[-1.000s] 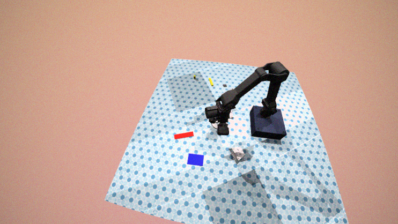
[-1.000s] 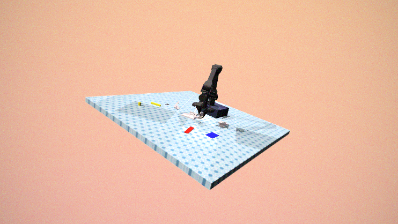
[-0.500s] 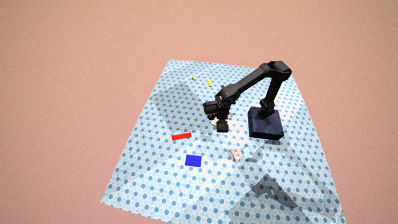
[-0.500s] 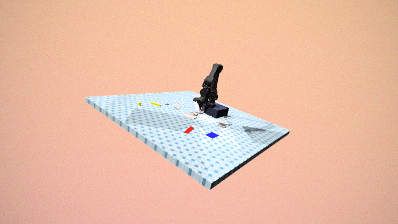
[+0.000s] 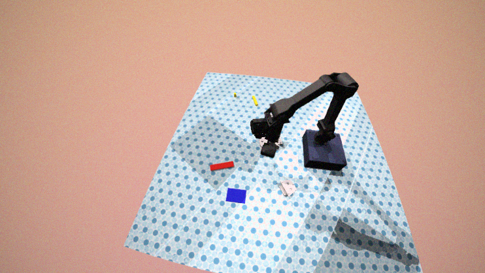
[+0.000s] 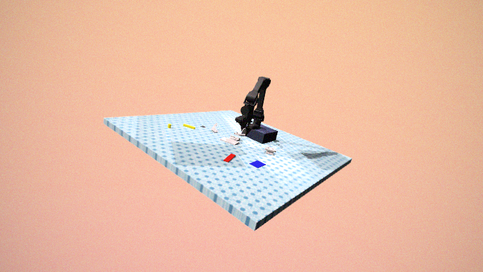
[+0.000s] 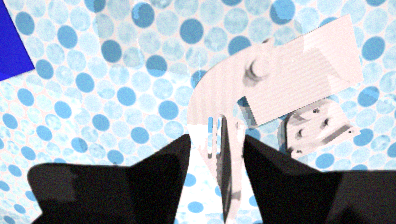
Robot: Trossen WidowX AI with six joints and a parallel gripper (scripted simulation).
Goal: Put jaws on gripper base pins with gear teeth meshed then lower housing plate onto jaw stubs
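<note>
Pincer (image 5: 270,144) (image 6: 243,130) (image 7: 215,140) clamped on one pale jaw (image 6: 241,134) (image 7: 215,97), I judge it light, stiff, best gripped along its slotted shank.

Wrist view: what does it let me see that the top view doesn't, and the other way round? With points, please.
Only the wrist view: the slots and round stub of the curved white piece (image 6: 240,134) (image 7: 215,95) held between the gripper's (image 5: 270,144) (image 6: 243,131) (image 7: 217,137) fingers.

Only the top view: the red bar (image 5: 222,165) (image 6: 229,157), yellow bar (image 5: 255,100) (image 6: 189,126), small yellow block (image 5: 234,95) (image 6: 169,125) and dark base block (image 5: 323,149) (image 6: 262,134).

Both: the gripper, dotted table top (image 5: 237,230) (image 6: 202,168) (image 7: 90,125) and blue square (image 5: 236,195) (image 6: 257,164) (image 7: 10,47), only partly in the wrist view.
</note>
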